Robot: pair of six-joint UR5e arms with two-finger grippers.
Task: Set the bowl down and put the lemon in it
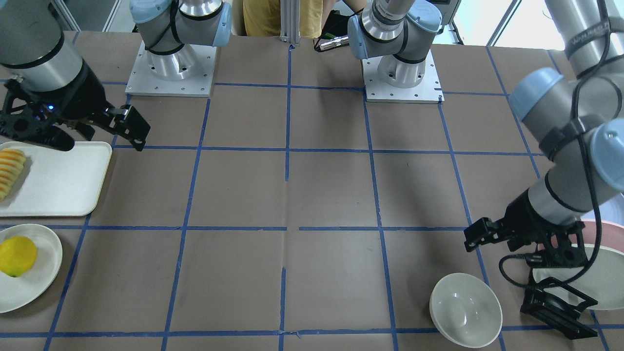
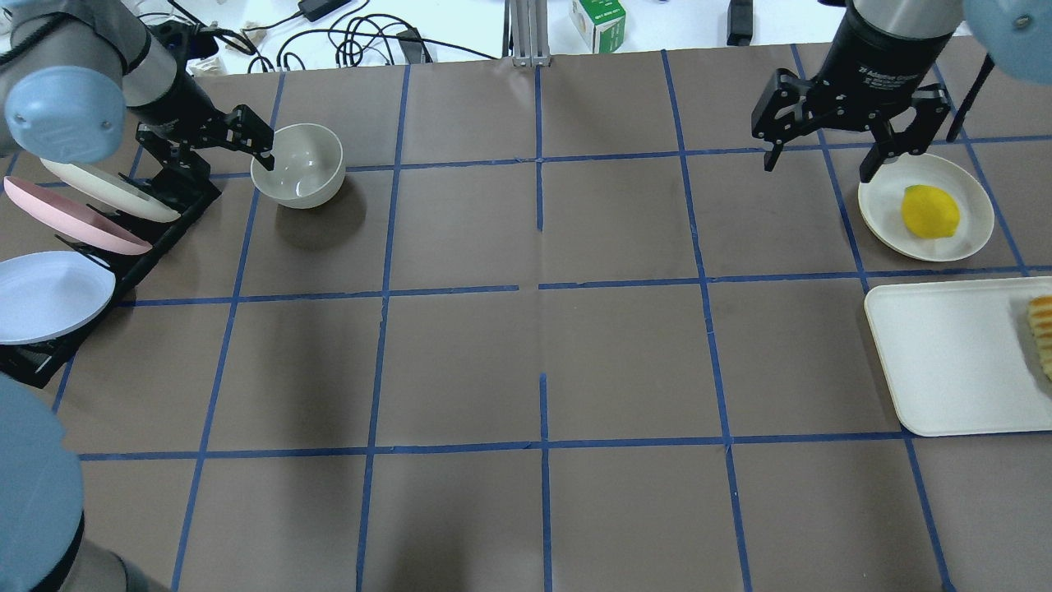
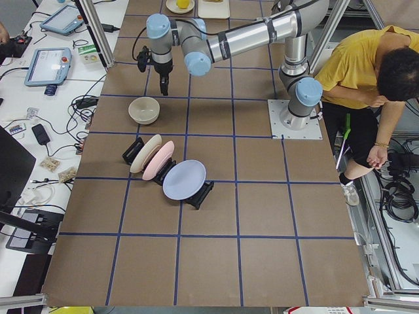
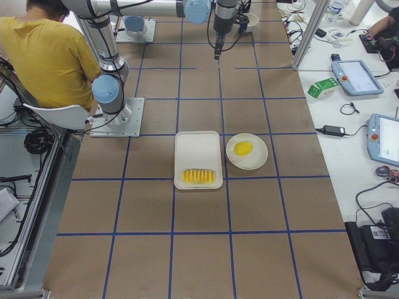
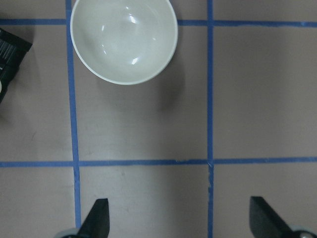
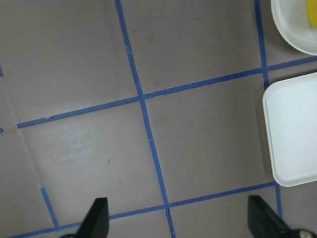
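The off-white bowl [image 2: 297, 164] stands upright and empty on the table at the far left; it also shows in the front view [image 1: 465, 309] and at the top of the left wrist view [image 5: 124, 42]. My left gripper [image 2: 218, 156] hangs open and empty above the table beside the bowl, apart from it. The yellow lemon [image 2: 929, 211] lies on a round white plate [image 2: 974, 193] at the far right. My right gripper [image 2: 820, 160] is open and empty, raised just left of that plate. The right wrist view shows only a sliver of the lemon [image 6: 313, 12].
A black rack [image 2: 164, 222] with cream, pink and pale blue plates stands left of the bowl. A white tray [image 2: 945, 362] with sliced yellow-orange food [image 2: 1042, 333] lies near the lemon's plate. A person in yellow [image 3: 357, 72] sits behind the robot bases.
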